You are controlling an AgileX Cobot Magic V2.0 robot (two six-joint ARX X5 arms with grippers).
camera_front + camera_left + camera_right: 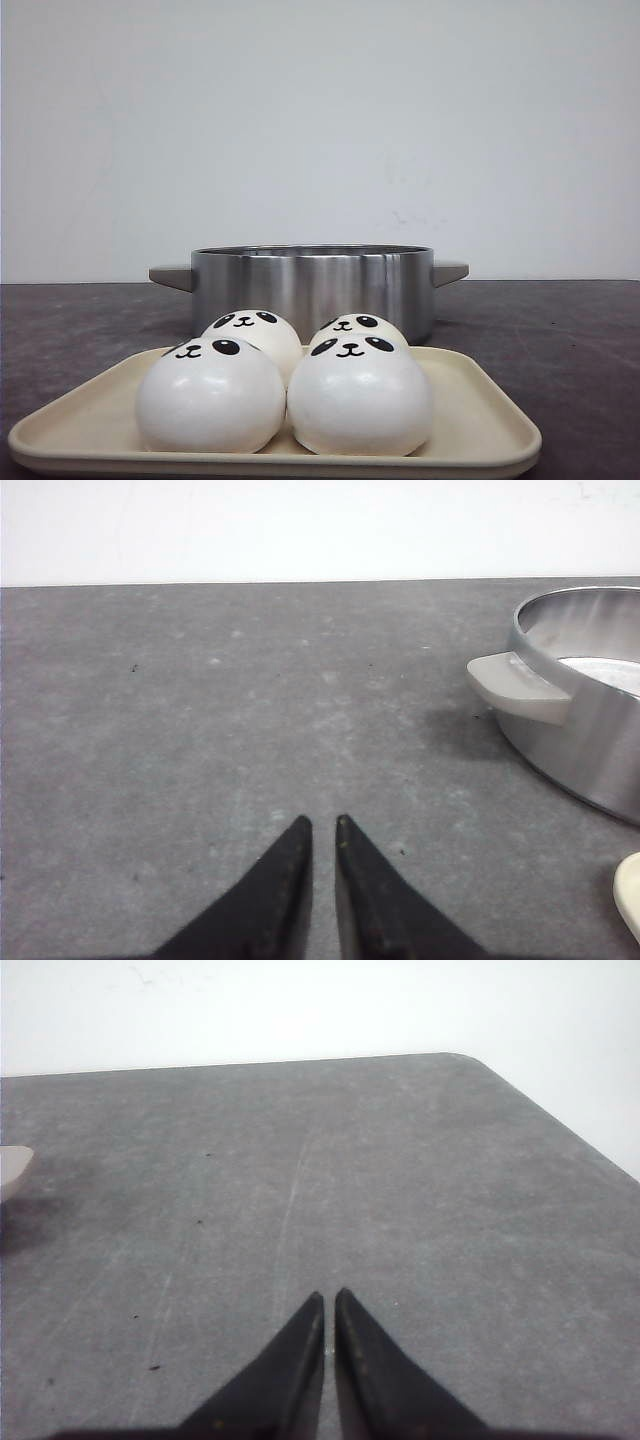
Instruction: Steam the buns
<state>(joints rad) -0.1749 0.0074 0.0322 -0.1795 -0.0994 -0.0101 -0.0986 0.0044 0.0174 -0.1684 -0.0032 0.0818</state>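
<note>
Nearest to the front camera, a cream tray (490, 425) sits on the dark grey table (580, 340) with the four buns (285, 380) packed together on it, two in front and two behind, their panda faces turned toward the camera and their sides touching. Just behind the tray stands a steel pot (312, 285) with pale side handles and no lid on it; its inside is not visible from the front, though the left wrist view catches a shiny floor. Neither arm appears in the front view. The left gripper (324, 825) hangs over bare table beside the pot's handle with its jaws nearly closed and nothing between them; the right gripper (330, 1298) hangs over bare table on the far side, jaws likewise almost together and empty. No bun has been moved yet, so the job looks to be at its very start. The risks from here, as I judge them: the buns look glossy and soft, so a narrow or off-centre pinch could squeeze one out sideways; because they touch, reaching for one may nudge its neighbour off the tray's low rim; and a bun carried low could catch the pot's wall.
</note>
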